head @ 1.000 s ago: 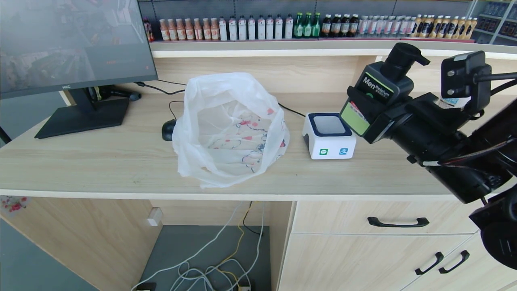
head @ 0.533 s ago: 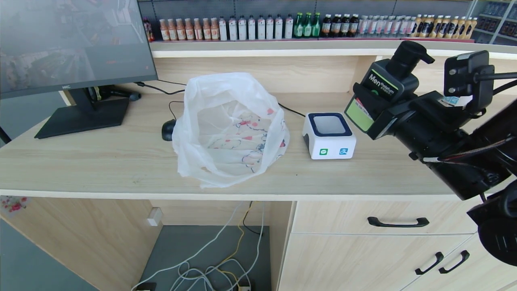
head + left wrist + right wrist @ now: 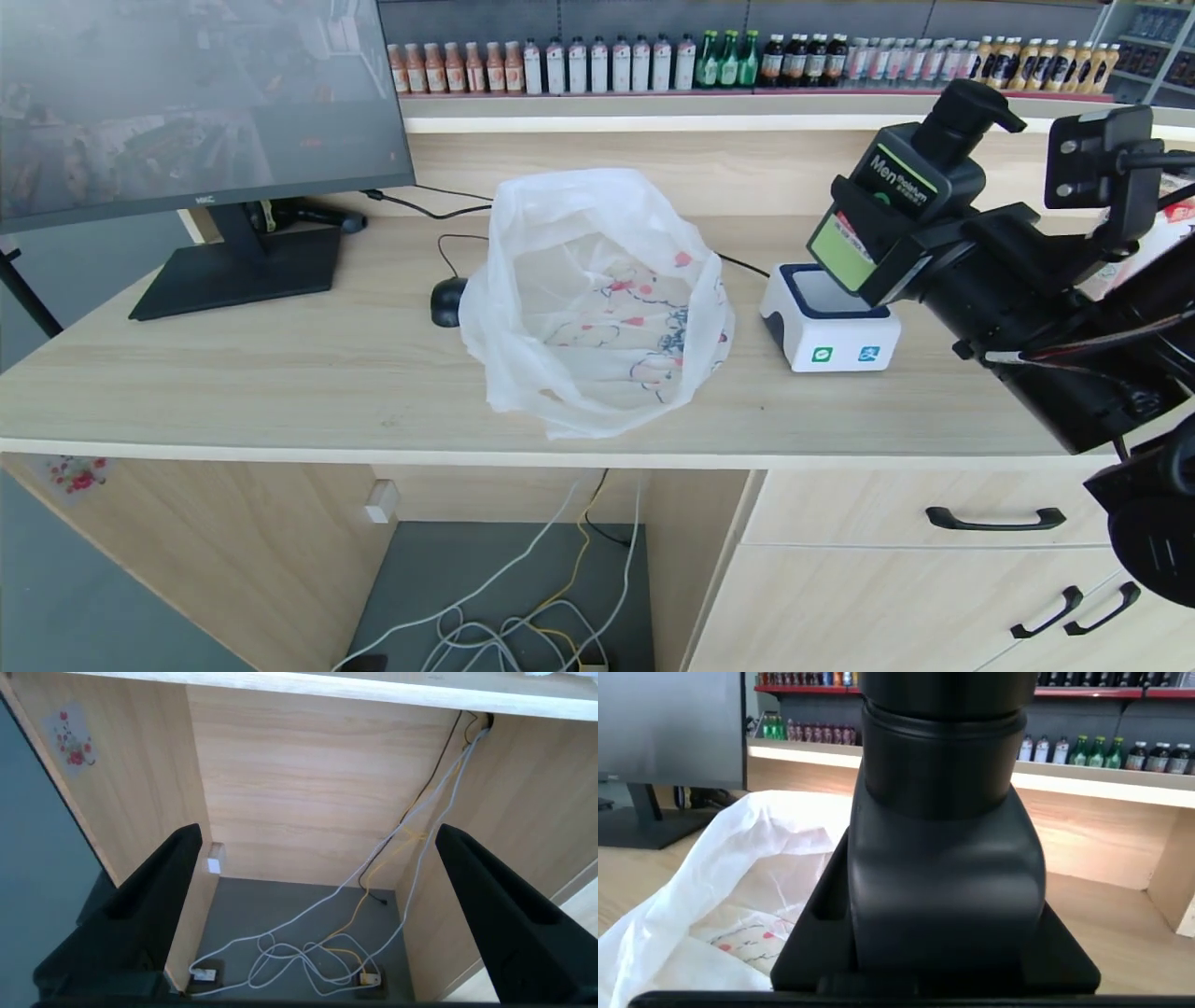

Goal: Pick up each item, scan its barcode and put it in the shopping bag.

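Note:
A black pump bottle [image 3: 901, 187] with a green label hangs tilted above the right part of the white barcode scanner [image 3: 831, 334] on the wooden counter [image 3: 280, 373]. My right gripper [image 3: 892, 252] is shut on its body. In the right wrist view the bottle [image 3: 943, 859] blocks most of the scene, with the bag [image 3: 719, 887] behind it. The white plastic shopping bag [image 3: 597, 299] stands open at the counter's middle, left of the scanner. My left gripper [image 3: 308, 915] hangs open and empty below the counter's front edge, facing the cables [image 3: 318, 943] on the floor.
A monitor [image 3: 187, 103] on its stand fills the back left, with a black mouse [image 3: 448, 301] beside the bag. A shelf of drink bottles [image 3: 747, 61] runs along the back. A boxed item [image 3: 1162, 229] lies at the far right. Drawers [image 3: 994, 518] sit under the counter.
The head camera has turned, shifting the whole scene to the right. The right gripper has carried the bottle up a little and closer over the scanner.

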Controlling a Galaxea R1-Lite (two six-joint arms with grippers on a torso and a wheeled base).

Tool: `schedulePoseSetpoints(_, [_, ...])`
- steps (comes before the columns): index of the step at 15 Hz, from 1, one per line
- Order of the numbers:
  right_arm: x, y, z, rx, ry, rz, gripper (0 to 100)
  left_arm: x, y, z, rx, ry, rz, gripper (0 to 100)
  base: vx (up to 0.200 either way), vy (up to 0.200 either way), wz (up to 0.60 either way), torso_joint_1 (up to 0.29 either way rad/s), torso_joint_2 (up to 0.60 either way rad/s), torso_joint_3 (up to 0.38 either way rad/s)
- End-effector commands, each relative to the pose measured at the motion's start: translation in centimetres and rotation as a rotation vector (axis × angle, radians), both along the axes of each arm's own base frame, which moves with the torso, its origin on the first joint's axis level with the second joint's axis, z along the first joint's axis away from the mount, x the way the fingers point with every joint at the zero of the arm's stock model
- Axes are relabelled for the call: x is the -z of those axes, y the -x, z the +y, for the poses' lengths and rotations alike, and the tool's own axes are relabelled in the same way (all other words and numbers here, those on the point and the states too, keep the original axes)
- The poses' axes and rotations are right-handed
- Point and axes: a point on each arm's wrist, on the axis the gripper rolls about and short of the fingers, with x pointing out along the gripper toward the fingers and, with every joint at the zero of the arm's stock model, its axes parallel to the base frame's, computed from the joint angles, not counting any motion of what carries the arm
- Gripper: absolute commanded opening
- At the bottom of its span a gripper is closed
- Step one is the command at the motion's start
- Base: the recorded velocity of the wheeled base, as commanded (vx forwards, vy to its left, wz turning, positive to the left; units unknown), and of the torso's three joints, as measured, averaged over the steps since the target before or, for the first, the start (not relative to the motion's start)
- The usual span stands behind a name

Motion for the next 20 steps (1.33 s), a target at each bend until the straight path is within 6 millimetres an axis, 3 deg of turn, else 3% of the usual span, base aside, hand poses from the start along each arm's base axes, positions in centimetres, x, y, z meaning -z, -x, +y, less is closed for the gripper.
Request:
schedulePoseSetpoints(1, [0.2,-0.1,0.1,-0.002,0.002,0.004,0,0.0,0.0,0.0,0.0,0.0,0.0,100,0.0,0.2,0.0,0.002,0.01,0.012])
schedulePoseSetpoints(8, [0.5,0.0,0.1,-0.004,0.009,0.018,0,0.0,0.0,0.0,0.0,-0.001,0.0,100,0.0,0.2,0.0,0.002,0.0,0.002])
schedulePoseSetpoints(11, [0.3,0.1,0.4,-0.02,0.015,0.025,0,0.0,0.0,0.0,0.0,-0.001,0.0,100,0.0,0.0,0.0,0.0,0.0,0.0])
schedulePoseSetpoints(13, [-1.1,0.1,1.9,-0.057,0.012,0.014,0,0.0,0.0,0.0,0.001,-0.001,0.0,100,0.0,0.0,0.0,0.0,0.0,0.0])
schedulePoseSetpoints(17, [-1.4,-0.2,3.6,-0.091,0.06,0.086,0,0.0,0.0,0.0,0.0,-0.001,0.0,100,0.0,0.0,0.0,0.0,0.0,0.0])
schedulePoseSetpoints(20, [-2.8,-1.1,5.4,-0.121,0.101,0.129,0,0.0,0.0,0.0,0.0,-0.001,0.0,100,0.0,0.0,0.0,0.0,0.0,0.0])
